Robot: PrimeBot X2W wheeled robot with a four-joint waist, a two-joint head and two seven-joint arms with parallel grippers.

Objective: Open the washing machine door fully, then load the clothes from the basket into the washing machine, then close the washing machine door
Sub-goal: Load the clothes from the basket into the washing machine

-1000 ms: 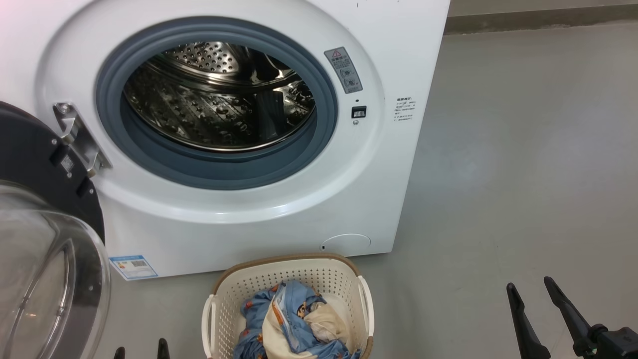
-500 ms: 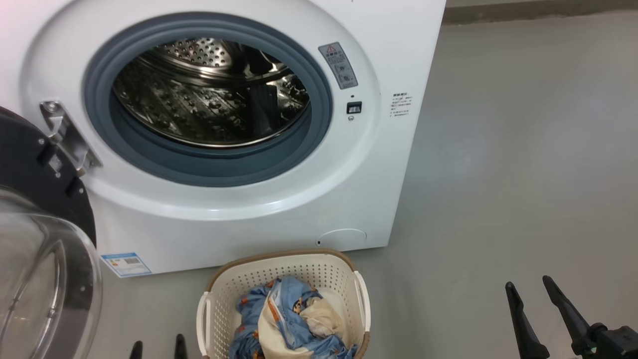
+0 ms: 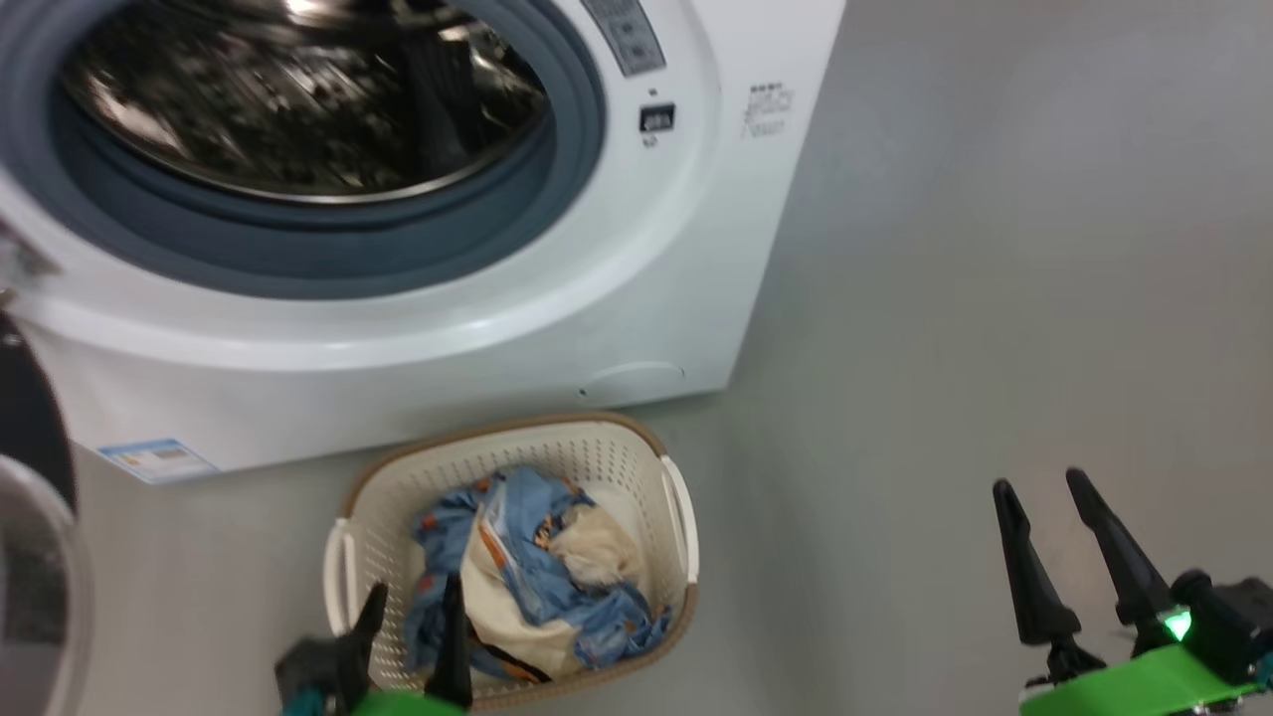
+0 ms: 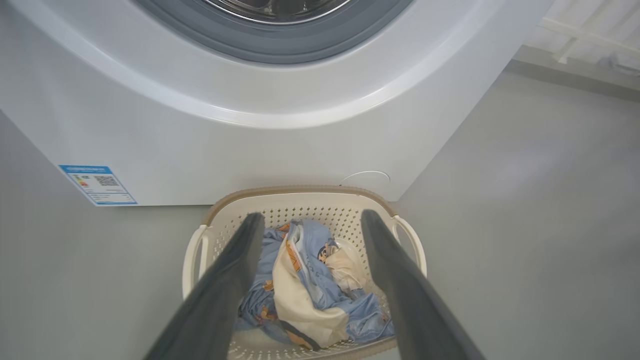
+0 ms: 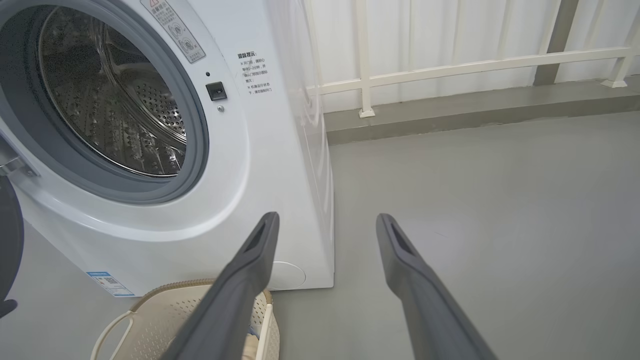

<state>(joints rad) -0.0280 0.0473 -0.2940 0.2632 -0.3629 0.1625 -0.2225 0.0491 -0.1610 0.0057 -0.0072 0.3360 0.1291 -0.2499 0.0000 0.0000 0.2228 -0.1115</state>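
The white washing machine [image 3: 646, 298] stands with its steel drum [image 3: 288, 109] exposed. The washing machine door [image 3: 30, 557], black with a clear glass bowl, hangs swung out at the left edge. On the floor in front stands the cream basket [image 3: 517, 438], and the clothes [image 3: 537, 567], blue printed fabric with cream cloth, lie in it. My left gripper [image 3: 415, 594] is open over the basket's near rim. In the left wrist view its fingers [image 4: 235, 260] frame the clothes [image 4: 310, 270] without touching them. My right gripper [image 3: 1037, 484] is open and empty over bare floor, right of the basket.
Grey floor [image 3: 995, 298] stretches to the right of the washer. A white railing [image 5: 450, 70] on a low kerb runs behind it. A blue energy label [image 3: 154, 457] sits low on the washer's front.
The head camera has tipped down and closer, so the whole view shifted. My left gripper has come down into view over the basket's near edge. The right gripper holds its place, still open.
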